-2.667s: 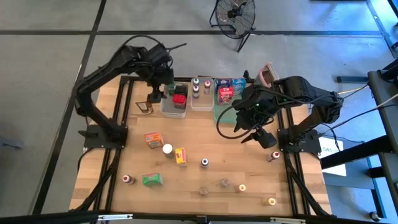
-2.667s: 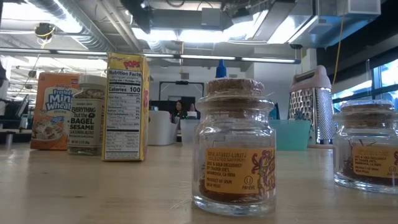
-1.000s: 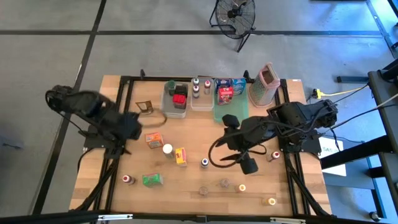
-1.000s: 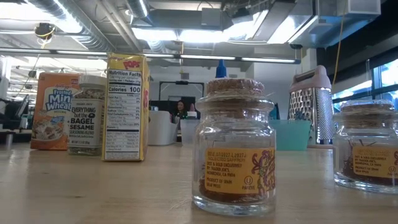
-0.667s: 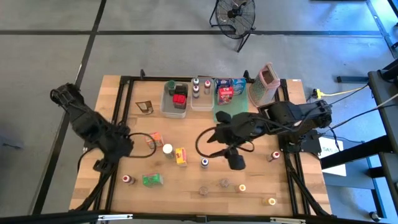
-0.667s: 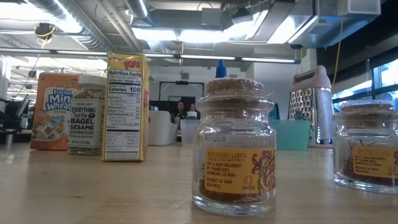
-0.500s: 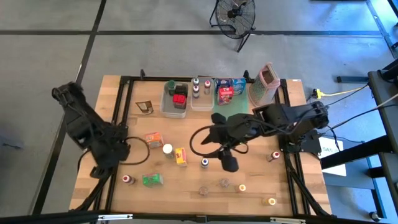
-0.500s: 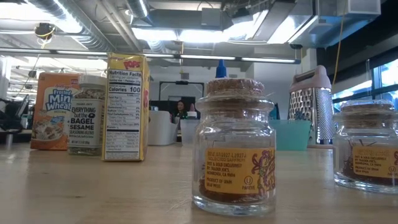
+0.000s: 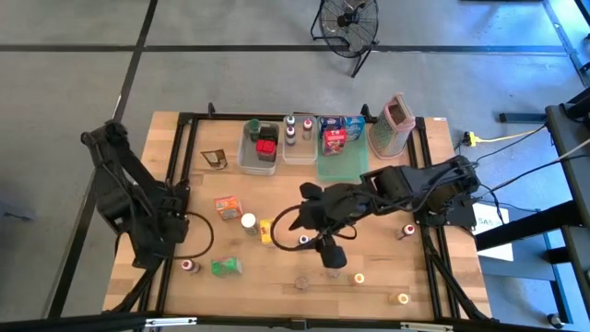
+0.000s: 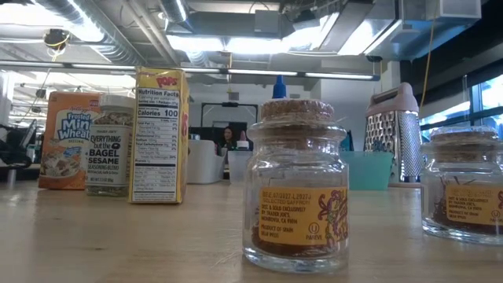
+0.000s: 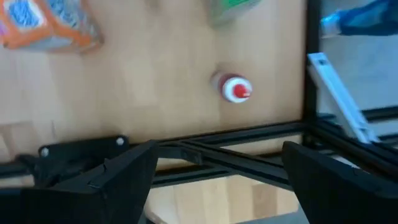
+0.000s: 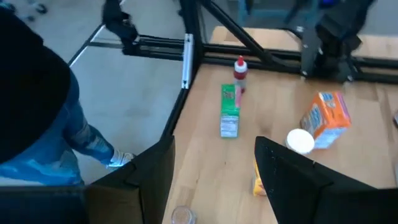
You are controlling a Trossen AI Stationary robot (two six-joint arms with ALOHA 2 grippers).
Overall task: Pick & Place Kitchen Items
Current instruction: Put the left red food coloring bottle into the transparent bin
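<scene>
Your right gripper point(image 12: 214, 180) hangs above the middle of the tabletop point(image 9: 369, 267) with its fingers parted and nothing between them. Closest to it, the yellow box point(image 12: 257, 181) lies just past one fingertip, partly hidden by that finger, and a small clear jar point(image 12: 181, 215) stands just off the other finger. A little farther out in front are the white-capped jar point(image 12: 301, 140) and, right beside that, the orange box point(image 12: 326, 119). Beyond the open gap, the green box point(image 12: 229, 110) lies flat, and the red-capped bottle point(image 12: 239, 68) stands upright just past its far end. None of these touches the gripper.

Your left gripper point(image 11: 217, 183) is spread wide and holds nothing. It hovers over the black frame rail point(image 11: 205, 146) at the edge of the tabletop. The same red-capped bottle is the nearest item ahead of it, standing alone on the wood just beyond the rail. Farther on, the green box and the orange box sit well apart from each other.

Farthest from both grippers, at the back edge, the clear tubs point(image 9: 259, 158) hold a red box point(image 9: 266, 146) and several small bottles point(image 9: 290, 135), with two blue boxes point(image 9: 343, 123) beside them on the green tray point(image 9: 343, 164).
</scene>
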